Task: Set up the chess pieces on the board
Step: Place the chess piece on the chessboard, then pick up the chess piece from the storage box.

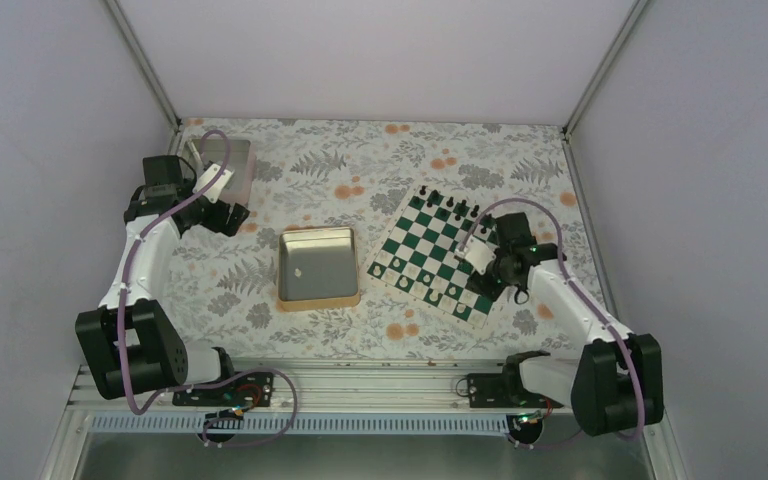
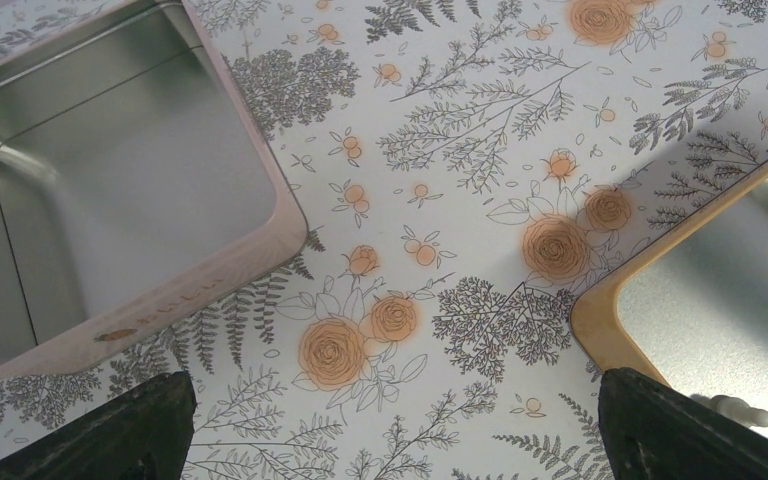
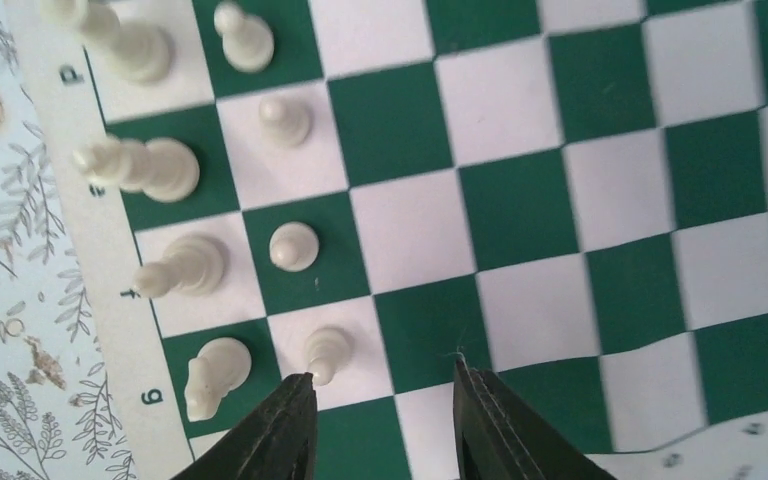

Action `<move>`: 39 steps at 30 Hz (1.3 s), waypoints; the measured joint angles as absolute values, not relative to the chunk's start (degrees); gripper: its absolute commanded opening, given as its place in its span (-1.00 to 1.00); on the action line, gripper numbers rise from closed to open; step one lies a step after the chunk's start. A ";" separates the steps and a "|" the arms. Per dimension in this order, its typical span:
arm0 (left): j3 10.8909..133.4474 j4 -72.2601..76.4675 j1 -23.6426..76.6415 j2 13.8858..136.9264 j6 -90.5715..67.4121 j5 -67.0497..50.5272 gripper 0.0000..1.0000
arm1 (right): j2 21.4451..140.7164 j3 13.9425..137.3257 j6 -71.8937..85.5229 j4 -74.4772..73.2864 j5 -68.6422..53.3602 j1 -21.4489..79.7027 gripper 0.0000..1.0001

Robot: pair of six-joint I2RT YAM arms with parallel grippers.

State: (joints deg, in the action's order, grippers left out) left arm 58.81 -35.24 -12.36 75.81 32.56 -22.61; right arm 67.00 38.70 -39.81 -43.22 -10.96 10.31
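Observation:
The green and white board (image 1: pixel 422 246) lies right of centre, with black pieces along its far edge. In the right wrist view several white chess pieces stand in two rows along the board's (image 3: pixel 520 210) left edge, among them a knight (image 3: pixel 215 375) and a pawn (image 3: pixel 327 350). My right gripper (image 3: pixel 382 385) is open and empty just above the board (image 1: pixel 488 278); its left fingertip is beside the pawn. My left gripper (image 2: pixel 390 440) is open and empty over the flowered cloth (image 1: pixel 228 218). One white piece (image 2: pixel 730 408) lies in the gold-rimmed tin (image 2: pixel 600 320).
The gold-rimmed tin (image 1: pixel 318 296) sits at the table's middle, left of the board. A pinkish square tray (image 2: pixel 290 225) stands at the back left (image 1: pixel 228 158). Grey walls close in the table on three sides.

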 measured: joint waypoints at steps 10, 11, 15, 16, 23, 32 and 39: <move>58.81 -35.24 -12.36 75.79 32.53 -22.61 1.00 | 74.72 58.87 -39.18 -48.45 -13.08 14.11 -0.21; 58.81 -35.24 -12.36 75.77 32.53 -22.63 1.00 | 76.84 62.02 -38.87 -48.86 -13.19 16.36 -0.21; 58.81 -35.24 -12.36 75.46 32.53 -22.63 1.00 | 84.66 70.96 -37.36 -49.04 -14.15 25.96 -0.21; 58.81 -35.22 -12.36 75.35 32.53 -22.63 1.00 | 87.22 73.54 -36.99 -49.15 -14.28 28.93 -0.21; 58.81 -35.22 -12.36 74.89 32.53 -22.65 1.00 | 105.56 87.05 -35.55 -48.07 -15.94 44.69 -0.21; 58.81 -35.20 -12.36 74.54 32.51 -22.81 1.00 | 122.50 101.60 -32.84 -43.13 -18.63 53.01 -0.19; 58.81 -35.16 -12.34 73.87 32.51 -23.20 1.00 | 129.80 106.39 -31.40 -41.43 -19.27 54.37 -0.17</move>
